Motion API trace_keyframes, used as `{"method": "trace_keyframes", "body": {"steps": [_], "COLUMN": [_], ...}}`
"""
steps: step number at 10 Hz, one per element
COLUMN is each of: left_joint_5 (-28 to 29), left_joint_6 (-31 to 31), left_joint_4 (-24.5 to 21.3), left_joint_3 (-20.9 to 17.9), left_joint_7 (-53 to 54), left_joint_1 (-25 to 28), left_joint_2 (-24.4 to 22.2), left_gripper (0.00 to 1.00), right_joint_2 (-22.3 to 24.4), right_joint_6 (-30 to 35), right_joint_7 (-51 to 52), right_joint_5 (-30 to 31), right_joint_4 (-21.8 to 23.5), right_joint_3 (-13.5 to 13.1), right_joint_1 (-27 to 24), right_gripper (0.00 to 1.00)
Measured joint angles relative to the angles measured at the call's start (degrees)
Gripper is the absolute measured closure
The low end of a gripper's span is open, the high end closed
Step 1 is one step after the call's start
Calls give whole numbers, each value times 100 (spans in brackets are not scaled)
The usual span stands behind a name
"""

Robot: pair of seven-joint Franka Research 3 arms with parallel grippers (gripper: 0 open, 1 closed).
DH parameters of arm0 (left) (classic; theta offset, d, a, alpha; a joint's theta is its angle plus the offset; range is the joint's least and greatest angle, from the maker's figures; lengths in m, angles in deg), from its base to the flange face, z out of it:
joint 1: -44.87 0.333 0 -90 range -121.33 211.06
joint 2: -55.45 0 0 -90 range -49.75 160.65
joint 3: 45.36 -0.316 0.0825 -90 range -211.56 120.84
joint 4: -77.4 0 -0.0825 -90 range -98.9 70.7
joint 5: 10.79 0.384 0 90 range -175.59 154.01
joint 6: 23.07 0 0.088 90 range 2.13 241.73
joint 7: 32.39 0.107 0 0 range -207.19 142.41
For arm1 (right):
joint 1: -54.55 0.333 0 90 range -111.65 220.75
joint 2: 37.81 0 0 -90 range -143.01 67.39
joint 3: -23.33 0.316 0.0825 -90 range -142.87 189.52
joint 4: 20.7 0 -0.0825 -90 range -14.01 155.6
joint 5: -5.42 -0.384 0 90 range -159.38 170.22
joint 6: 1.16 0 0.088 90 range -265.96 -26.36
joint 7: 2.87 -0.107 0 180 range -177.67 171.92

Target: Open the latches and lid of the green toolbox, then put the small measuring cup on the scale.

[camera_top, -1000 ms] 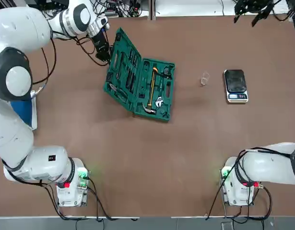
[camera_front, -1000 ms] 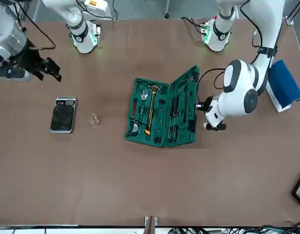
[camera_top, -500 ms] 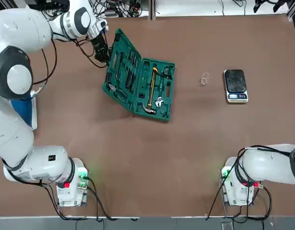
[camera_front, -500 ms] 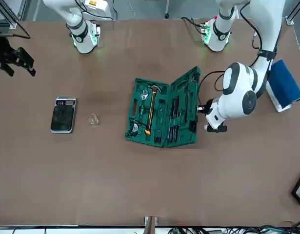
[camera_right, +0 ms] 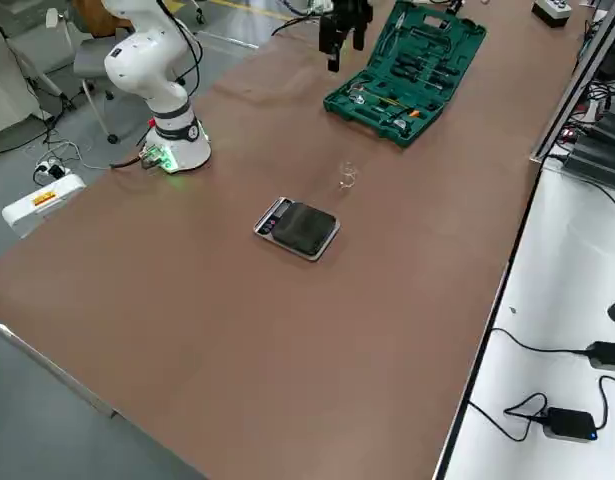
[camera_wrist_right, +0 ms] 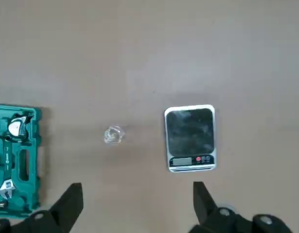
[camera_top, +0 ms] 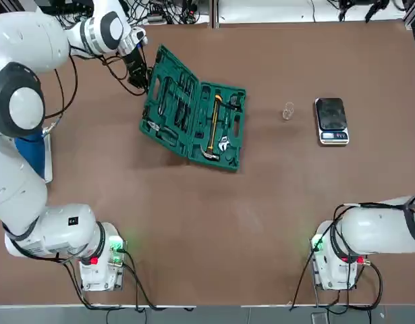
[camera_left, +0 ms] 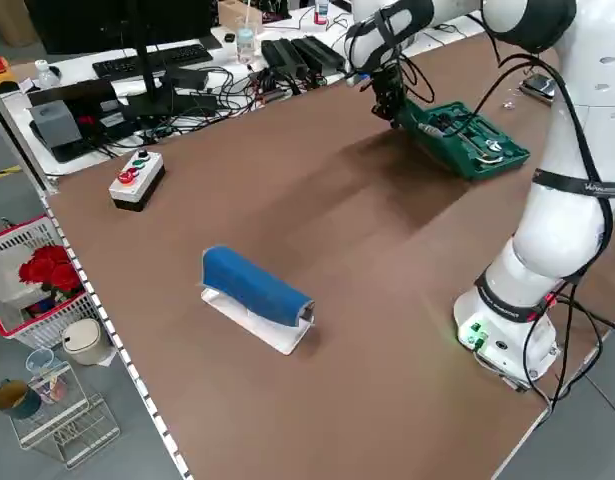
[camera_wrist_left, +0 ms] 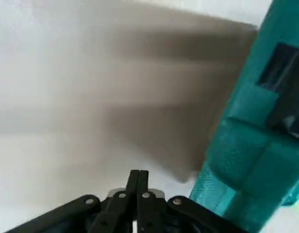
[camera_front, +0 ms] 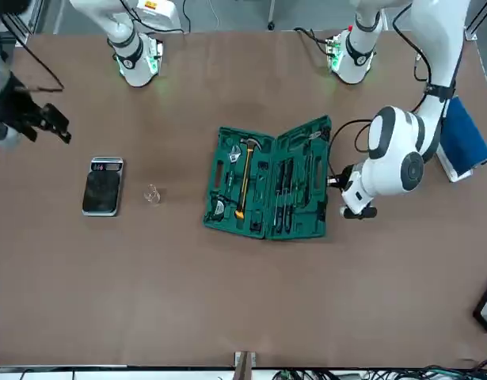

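The green toolbox (camera_top: 217, 125) sits open at the table's middle left, with a yellow-handled hammer in its base. Its lid (camera_top: 165, 101) is swung out to the left and leans back at a low tilt. My left gripper (camera_top: 138, 75) is shut with nothing in it, close against the lid's outer far edge (camera_wrist_left: 251, 145). The small measuring cup (camera_top: 288, 111) stands upright on the table, just left of the scale (camera_top: 330, 120). My right gripper (camera_wrist_right: 134, 204) hovers open, high above the table's far right, looking down on the cup (camera_wrist_right: 113, 134) and the scale (camera_wrist_right: 190, 137).
A blue roll on a white holder (camera_left: 255, 288) sits at the table's left edge. A grey box with coloured buttons (camera_left: 135, 177) sits at the far left corner. Cables and desks lie beyond the far edge.
The lid has swung farther down to the left, and my shut left gripper has moved left with it. My right gripper has shifted about above the far right while staying open.
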Motion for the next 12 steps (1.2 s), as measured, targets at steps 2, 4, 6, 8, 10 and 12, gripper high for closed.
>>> {"method": "trace_keyframes", "body": {"steps": [2,4,6,8,10,12], "left_joint_5": [0,18,120,120,150,215], "left_joint_6": [234,461,523,523,523,532], "left_joint_4": [-11,-17,-29,-30,-33,-33], "left_joint_3": [1,9,12,12,13,12], "left_joint_7": [-7,-35,-62,-62,-62,-62], "left_joint_1": [-25,-57,-81,-83,-84,-85], "left_joint_2": [72,211,326,344,351,394], "left_gripper": [99,99,99,99,99,99], "right_joint_2": [-372,-531,-556,-633,-823,-1063], "right_joint_6": [-367,-1185,-2082,-2840,-3356,-3737], "right_joint_7": [-357,-655,-989,-1233,-1509,-1854], "right_joint_5": [-136,-321,-349,-354,-358,-360], "right_joint_4": [163,839,1601,2242,2581,2739], "right_joint_3": [119,187,269,335,457,636], "right_joint_1": [45,145,330,437,464,481], "right_gripper": [0,0,0,2,3,4]}}
